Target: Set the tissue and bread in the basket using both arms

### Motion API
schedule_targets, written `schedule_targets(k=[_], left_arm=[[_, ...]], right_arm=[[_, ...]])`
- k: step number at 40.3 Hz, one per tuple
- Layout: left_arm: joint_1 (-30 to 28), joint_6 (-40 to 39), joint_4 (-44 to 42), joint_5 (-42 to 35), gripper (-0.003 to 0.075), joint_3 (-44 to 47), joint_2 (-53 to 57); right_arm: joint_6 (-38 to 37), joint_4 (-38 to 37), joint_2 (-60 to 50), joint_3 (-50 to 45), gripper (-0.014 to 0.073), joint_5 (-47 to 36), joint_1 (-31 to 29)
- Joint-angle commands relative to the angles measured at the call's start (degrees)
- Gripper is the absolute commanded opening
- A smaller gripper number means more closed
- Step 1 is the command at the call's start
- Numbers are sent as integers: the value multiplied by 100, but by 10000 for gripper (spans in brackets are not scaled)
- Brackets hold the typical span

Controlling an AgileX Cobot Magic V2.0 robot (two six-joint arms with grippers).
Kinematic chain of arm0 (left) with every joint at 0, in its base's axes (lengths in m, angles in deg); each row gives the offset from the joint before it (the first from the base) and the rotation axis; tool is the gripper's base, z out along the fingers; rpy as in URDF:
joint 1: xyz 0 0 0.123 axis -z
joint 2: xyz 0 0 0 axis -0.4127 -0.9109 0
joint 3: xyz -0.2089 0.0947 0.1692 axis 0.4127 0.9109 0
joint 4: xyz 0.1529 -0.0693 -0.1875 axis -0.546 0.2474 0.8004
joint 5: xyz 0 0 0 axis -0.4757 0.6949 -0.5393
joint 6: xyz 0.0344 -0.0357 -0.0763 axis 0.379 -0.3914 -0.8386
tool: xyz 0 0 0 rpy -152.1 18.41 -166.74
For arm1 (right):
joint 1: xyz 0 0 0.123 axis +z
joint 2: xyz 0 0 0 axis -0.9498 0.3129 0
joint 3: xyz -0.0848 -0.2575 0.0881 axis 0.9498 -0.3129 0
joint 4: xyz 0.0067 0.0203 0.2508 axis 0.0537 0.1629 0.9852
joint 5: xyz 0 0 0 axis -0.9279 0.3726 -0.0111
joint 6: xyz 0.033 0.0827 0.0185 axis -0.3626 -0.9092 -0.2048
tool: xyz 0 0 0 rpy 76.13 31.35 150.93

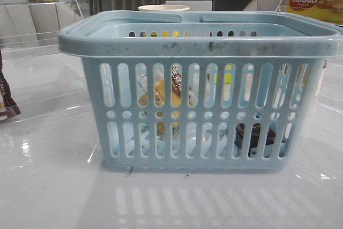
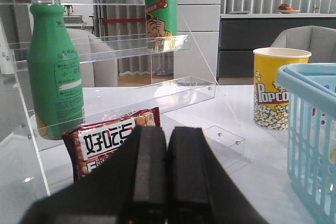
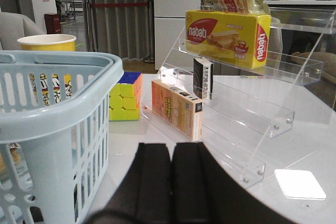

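The light-blue basket [image 1: 198, 46] stands in the middle of the table in the front view. Through its slots I see the bread [image 1: 161, 97], a clear packet with golden bread and a brown label, leaning inside on the left. The black tissue pack [image 1: 256, 135] lies on the basket floor at the right. My left gripper [image 2: 167, 135] is shut and empty, left of the basket [image 2: 310, 129]. My right gripper [image 3: 171, 153] is shut and empty, right of the basket [image 3: 52, 124]. Neither gripper shows in the front view.
On the left, a clear acrylic shelf [image 2: 173, 85] holds green bottles [image 2: 52, 72], with a dark red snack packet [image 2: 105, 140] in front. A popcorn cup [image 2: 275, 95] stands behind the basket. On the right, a shelf holds the nabati box [image 3: 228, 35], with an orange box [image 3: 178, 108] and a cube [image 3: 126, 98] at its foot.
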Motion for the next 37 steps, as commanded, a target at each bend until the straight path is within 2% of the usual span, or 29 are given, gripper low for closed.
schedule_targets(k=[1, 8, 37], left_arm=[[-6, 0, 6, -508, 92, 35, 99], [-6, 0, 6, -508, 92, 35, 99], [-6, 0, 6, -508, 92, 35, 99]], right_arm=[[-44, -81, -106, 26, 56, -579, -41], [-424, -238, -106, 26, 56, -686, -41], [-422, -332, -106, 26, 56, -629, -46]])
